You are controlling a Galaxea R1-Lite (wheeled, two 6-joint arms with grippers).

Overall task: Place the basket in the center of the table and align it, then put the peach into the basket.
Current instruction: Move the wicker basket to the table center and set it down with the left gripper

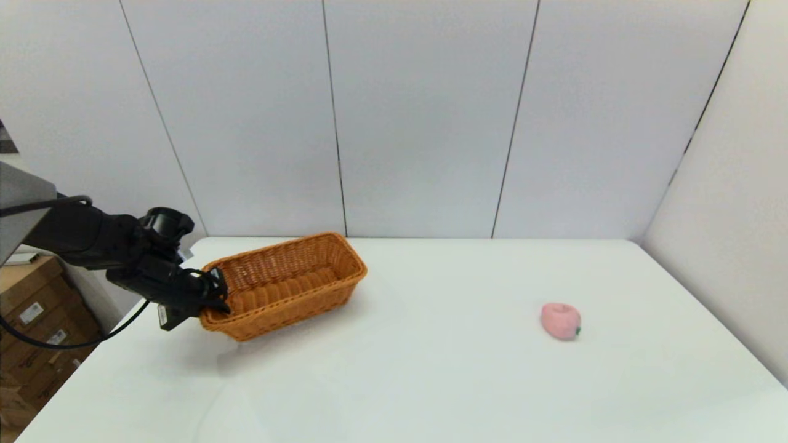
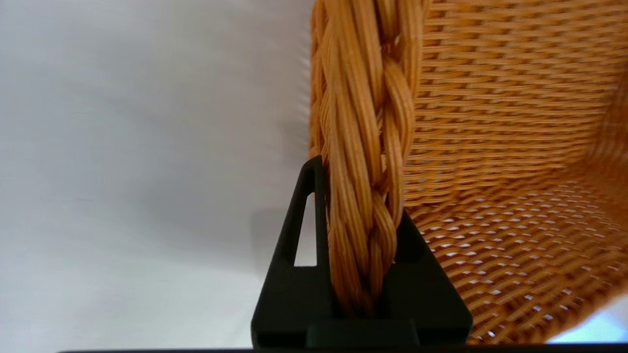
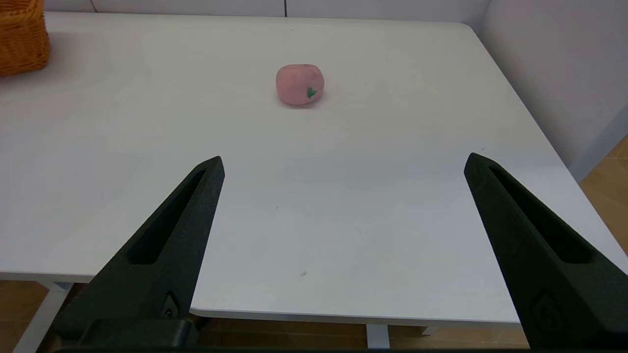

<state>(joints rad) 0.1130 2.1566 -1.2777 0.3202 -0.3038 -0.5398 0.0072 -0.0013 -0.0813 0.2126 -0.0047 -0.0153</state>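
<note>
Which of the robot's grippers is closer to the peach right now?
The right. The right gripper hangs open off the table's near edge, facing the peach. The left gripper is across the table, clamped on the basket's rim.

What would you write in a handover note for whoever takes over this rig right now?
Left gripper: shut on the braided rim of the orange-brown woven wicker basket, at the table's left side, angled.
Right gripper: open, hanging off the near edge, empty.
Small pale pink toy peach: on the white table, right of centre.
Done: basket gripped.
Left: centre and square the basket, then put the peach in.
</note>
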